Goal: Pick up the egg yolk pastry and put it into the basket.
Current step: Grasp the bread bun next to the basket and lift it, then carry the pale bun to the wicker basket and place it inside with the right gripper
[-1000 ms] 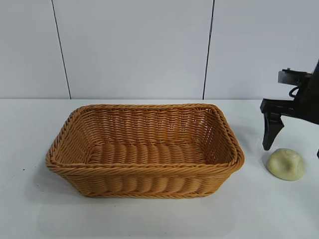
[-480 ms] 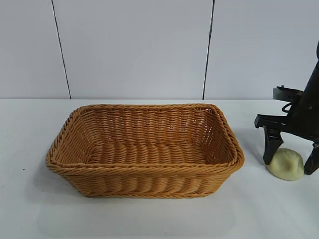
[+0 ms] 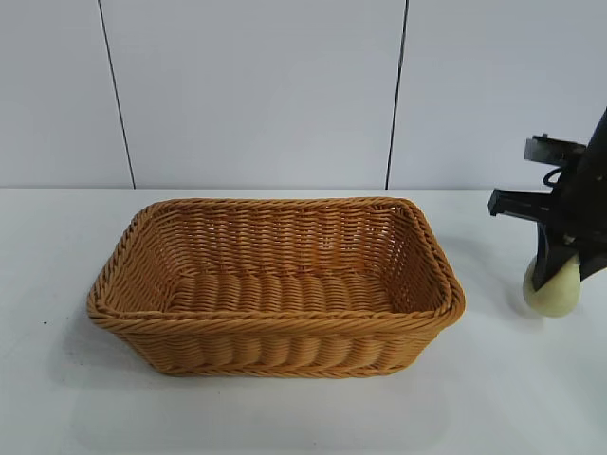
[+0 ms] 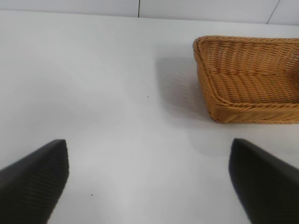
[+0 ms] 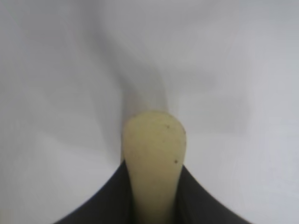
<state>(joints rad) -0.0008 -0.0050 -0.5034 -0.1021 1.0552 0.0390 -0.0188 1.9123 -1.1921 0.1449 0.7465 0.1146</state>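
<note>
The egg yolk pastry [image 3: 553,290] is a small pale cream-yellow bun, squeezed narrow between the black fingers of my right gripper [image 3: 558,275], just right of the basket and slightly above the table. In the right wrist view the pastry [image 5: 154,154] sticks out from between the closed fingers. The basket [image 3: 275,322] is a large golden-brown wicker rectangle in the middle of the table, with nothing in it. My left gripper [image 4: 149,182] is open and holds nothing, hovering over bare table left of the basket [image 4: 247,109]; it is out of the exterior view.
White table [image 3: 285,417] with a white panelled wall behind. The basket's right rim [image 3: 446,275] lies between the pastry and the basket's inside.
My right gripper came down around the pastry, shut on it, and has lifted it slightly off the table. The basket has not moved.
</note>
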